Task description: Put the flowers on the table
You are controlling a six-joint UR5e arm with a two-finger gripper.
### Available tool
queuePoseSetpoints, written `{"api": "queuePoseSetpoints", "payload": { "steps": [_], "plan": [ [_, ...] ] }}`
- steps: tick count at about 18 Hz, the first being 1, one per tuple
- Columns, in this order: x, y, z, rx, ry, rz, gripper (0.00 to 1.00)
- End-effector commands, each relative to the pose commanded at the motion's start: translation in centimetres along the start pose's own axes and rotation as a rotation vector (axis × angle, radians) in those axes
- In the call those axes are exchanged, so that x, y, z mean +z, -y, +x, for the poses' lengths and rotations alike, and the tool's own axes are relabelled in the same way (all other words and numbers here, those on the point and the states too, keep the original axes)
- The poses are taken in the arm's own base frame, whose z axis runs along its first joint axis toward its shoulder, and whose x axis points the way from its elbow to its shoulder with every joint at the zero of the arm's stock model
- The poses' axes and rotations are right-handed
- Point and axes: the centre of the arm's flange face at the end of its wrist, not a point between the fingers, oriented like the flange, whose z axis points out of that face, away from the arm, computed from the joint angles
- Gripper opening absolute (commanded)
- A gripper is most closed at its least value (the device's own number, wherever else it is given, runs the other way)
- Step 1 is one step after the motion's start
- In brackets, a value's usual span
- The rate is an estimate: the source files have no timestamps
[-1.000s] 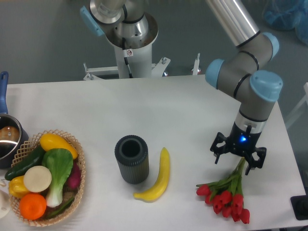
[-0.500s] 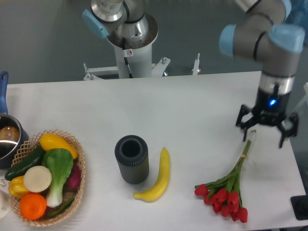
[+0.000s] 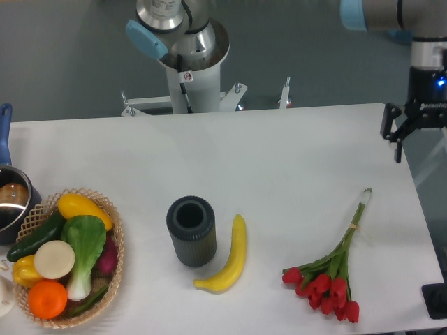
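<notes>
The flowers [image 3: 328, 276] are a bunch of red tulip buds with green stems lying flat on the white table [image 3: 279, 160] near its front right corner. The buds point toward the front and the stem ends toward the back right. My gripper [image 3: 419, 136] hangs open and empty at the far right edge of the view, well above and behind the stem ends. Part of it is cut off by the frame edge.
A dark ribbed cylinder vase [image 3: 191, 231] stands upright mid-table with a banana [image 3: 229, 257] beside it. A wicker basket [image 3: 112, 230] of vegetables sits at the front left, and a pot [image 3: 10, 199] at the left edge. The robot base [image 3: 188, 63] is behind the table.
The gripper has let go of the stems and risen up and to the right, away from the flowers. The flowers now lie still on the table.
</notes>
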Motion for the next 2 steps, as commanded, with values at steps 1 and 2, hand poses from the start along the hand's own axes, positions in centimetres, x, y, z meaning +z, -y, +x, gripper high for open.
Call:
{"api": "queuePoseSetpoints", "payload": {
  "steps": [1, 2],
  "plan": [
    [0.02, -0.26, -0.08, 0.015, 0.006, -0.015, 1.0],
    [0.02, -0.27, -0.09, 0.017, 0.007, -0.017, 1.0]
  ]
}}
